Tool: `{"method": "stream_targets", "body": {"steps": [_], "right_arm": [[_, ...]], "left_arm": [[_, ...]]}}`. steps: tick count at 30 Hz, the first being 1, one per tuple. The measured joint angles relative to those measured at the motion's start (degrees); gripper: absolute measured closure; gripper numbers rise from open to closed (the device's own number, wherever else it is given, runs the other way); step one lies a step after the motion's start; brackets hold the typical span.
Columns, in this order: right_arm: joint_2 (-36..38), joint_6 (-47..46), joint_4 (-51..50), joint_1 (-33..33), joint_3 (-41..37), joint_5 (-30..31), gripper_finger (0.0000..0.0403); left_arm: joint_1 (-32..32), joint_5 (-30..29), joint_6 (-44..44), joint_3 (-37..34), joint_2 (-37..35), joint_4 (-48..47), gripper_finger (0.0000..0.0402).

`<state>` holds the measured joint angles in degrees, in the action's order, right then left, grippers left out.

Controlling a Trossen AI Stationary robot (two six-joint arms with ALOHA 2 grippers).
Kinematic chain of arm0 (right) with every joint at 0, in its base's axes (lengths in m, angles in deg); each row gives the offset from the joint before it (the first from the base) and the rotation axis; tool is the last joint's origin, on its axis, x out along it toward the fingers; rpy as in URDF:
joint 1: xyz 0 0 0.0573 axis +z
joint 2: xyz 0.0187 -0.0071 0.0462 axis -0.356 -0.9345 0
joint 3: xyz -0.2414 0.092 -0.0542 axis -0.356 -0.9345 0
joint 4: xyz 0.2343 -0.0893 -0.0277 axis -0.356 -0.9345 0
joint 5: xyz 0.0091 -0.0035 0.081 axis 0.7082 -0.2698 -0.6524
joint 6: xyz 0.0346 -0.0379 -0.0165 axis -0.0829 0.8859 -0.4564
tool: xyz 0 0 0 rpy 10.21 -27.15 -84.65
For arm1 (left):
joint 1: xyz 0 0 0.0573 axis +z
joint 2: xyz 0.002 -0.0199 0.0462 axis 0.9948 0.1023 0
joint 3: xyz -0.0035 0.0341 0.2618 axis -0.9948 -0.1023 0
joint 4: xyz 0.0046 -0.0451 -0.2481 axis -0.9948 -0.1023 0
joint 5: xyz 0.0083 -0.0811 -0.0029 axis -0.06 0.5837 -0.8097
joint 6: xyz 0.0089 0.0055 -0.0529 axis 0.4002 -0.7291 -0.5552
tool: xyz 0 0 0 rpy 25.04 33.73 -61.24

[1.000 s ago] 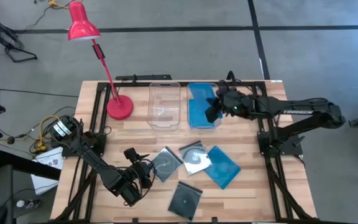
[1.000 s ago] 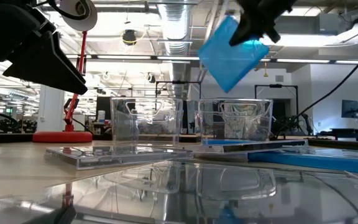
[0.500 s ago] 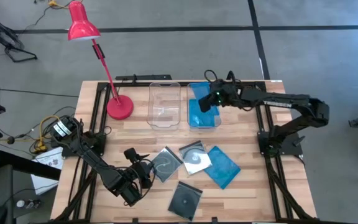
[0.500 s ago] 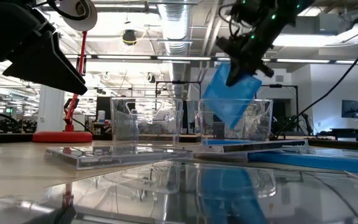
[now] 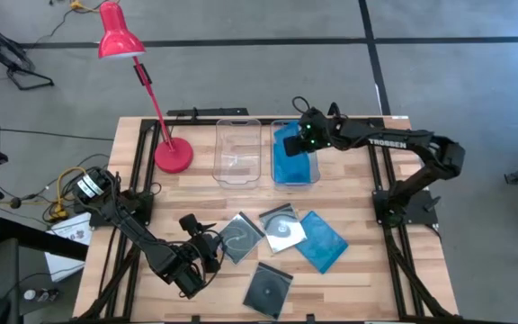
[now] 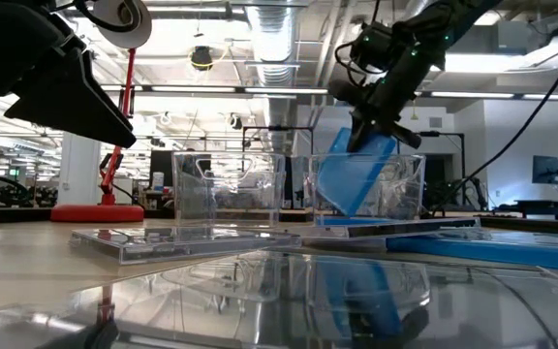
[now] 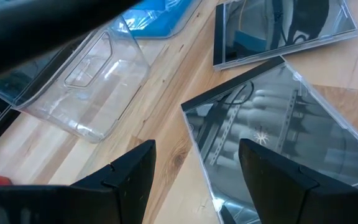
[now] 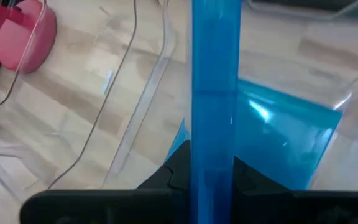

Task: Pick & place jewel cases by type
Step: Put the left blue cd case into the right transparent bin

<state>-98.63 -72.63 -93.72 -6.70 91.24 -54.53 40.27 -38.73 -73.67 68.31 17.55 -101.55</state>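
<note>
My right gripper (image 5: 302, 141) is over the right clear bin (image 5: 314, 177), shut on a bright blue jewel case (image 6: 356, 176) that dips inside the bin's walls. Another blue case (image 8: 291, 143) lies flat on that bin's floor. On the table's near half lie three clear jewel cases with discs (image 5: 239, 237) (image 5: 282, 227) (image 5: 268, 286) and one blue case (image 5: 322, 240). My left gripper (image 5: 209, 247) stands open just left of the nearest clear case (image 7: 278, 137), touching nothing. My right gripper pinches the blue case by its upper end (image 8: 215, 155) between its two fingers (image 8: 178, 167), one on each flat face. The fingers slant down from above. The case hangs tilted below them, its lower part inside the bin; whether it touches the bin's floor I cannot tell.
An empty clear bin (image 5: 238, 151) stands left of the right one. A red desk lamp (image 5: 174, 153) has its base at the far left of the table. Bare wood lies between the bins and the loose cases.
My right gripper has swung toward the table's far left and gone down over the right bin, rolling as it went. The blue case, earlier high above the bin's rim, now hangs with its lower part within the bin's walls.
</note>
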Motion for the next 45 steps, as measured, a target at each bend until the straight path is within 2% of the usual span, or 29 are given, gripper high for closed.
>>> {"method": "stream_targets", "body": {"steps": [9, 25, 33, 39, 45], "right_arm": [[0.07, -3.18, -3.83, -0.73, 0.02, -0.51, 0.0365], [0.11, -3.07, -3.31, 1.08, 0.02, 0.05, 0.0275], [1.71, -2.0, -9.3, 1.31, 0.03, -3.07, 0.0232], [5.22, -1.5, -10.01, 2.86, 0.04, -3.08, 0.0213], [6.69, -1.39, -12.65, 5.0, 0.07, -3.1, 0.021]], "left_arm": [[-0.43, 0.85, -0.37, 0.0, -0.02, 0.02, 0.0175], [-0.52, 0.81, -0.85, 0.0, -0.02, 0.26, 0.0175], [-0.52, 0.79, -0.85, 0.0, -0.02, 0.26, 0.0175], [-0.52, 0.77, -0.9, 0.0, -0.02, 0.26, 0.0175], [-0.52, 0.72, -0.92, -0.02, -0.02, 0.34, 0.0175]]}}
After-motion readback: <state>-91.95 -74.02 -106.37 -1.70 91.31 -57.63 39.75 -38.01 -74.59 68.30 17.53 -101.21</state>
